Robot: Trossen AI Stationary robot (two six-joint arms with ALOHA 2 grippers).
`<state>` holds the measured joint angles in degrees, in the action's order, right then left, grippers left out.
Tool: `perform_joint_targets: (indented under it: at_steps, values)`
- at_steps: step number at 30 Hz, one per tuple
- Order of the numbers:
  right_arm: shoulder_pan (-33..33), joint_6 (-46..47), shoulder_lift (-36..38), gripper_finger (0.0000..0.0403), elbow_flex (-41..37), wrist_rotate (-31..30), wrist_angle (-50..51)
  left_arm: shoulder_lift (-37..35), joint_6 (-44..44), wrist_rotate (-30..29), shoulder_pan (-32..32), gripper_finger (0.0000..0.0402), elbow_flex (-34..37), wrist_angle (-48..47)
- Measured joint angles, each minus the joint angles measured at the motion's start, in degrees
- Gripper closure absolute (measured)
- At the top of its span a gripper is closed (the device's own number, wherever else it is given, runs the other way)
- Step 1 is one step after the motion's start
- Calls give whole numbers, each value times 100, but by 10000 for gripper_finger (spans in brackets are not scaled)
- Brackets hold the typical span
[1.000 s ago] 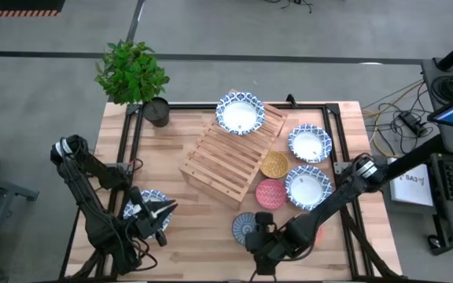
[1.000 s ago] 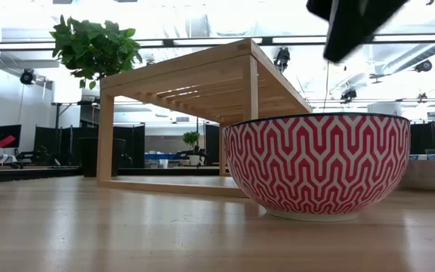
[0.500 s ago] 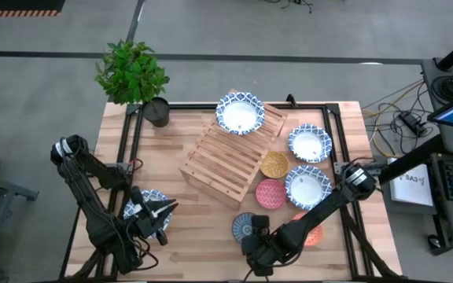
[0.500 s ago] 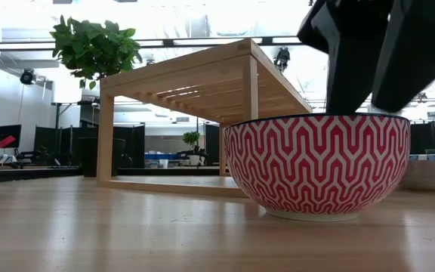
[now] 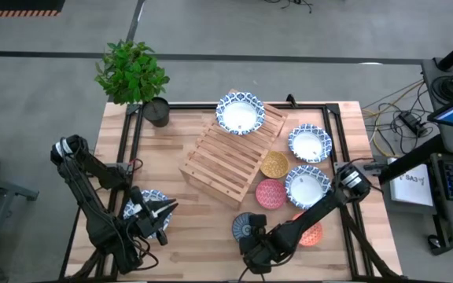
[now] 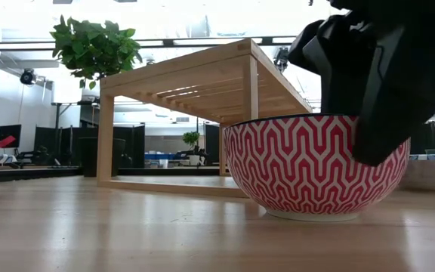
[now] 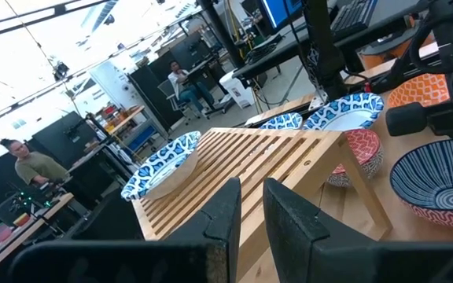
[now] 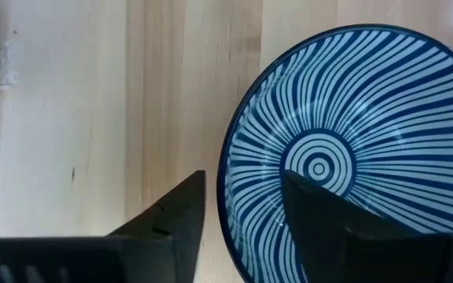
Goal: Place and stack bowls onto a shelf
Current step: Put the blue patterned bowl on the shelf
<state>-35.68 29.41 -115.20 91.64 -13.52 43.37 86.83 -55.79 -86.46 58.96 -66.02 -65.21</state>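
The teal striped bowl (image 5: 244,226) (image 8: 344,157) stands on the tabletop near the near edge. My right gripper (image 5: 252,237) (image 8: 242,174) is open above it, pointing down. One finger is over the bowl's inside and the other is outside its rim (image 8: 228,196), with a gap on both sides. In the low view this gripper (image 6: 376,83) hangs before the pink-red bowl (image 6: 316,162) (image 5: 270,193). The wooden shelf (image 5: 226,153) (image 7: 250,165) carries one white-and-blue bowl (image 5: 240,113) at its far end. My left gripper (image 5: 167,208) (image 7: 248,189) waits shut over another white-and-blue bowl (image 5: 141,203) at the table's left.
Right of the shelf stand two white-and-blue bowls (image 5: 310,142) (image 5: 308,185) and a mustard bowl (image 5: 274,164). An orange bowl (image 5: 311,233) lies partly under my right arm. A dark plant pot (image 5: 157,111) is at the far left corner. People sit beyond the table.
My right gripper has come down onto the teal bowl's rim. In the low view it has dropped from the top of the picture to in front of the pink-red bowl. No bowl has moved.
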Motion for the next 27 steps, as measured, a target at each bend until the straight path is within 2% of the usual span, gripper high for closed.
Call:
perform_joint_targets:
  at_steps: [8, 13, 21, 27]
  values:
    - [-4, -81, 7, 342, 0, 88, -46, 0, 0, 0, 0, 363, 2, 0]
    - [-4, -136, 7, 383, 0, 253, -49, 2, 0, 1, 0, 363, 2, 0]
    - [-9, -195, 180, 388, -2, 370, -183, 0, 0, 2, 0, 363, 2, 2]
    - [-55, -695, 351, 389, -2, 447, -1118, 0, 0, 0, -10, 363, 2, 0]
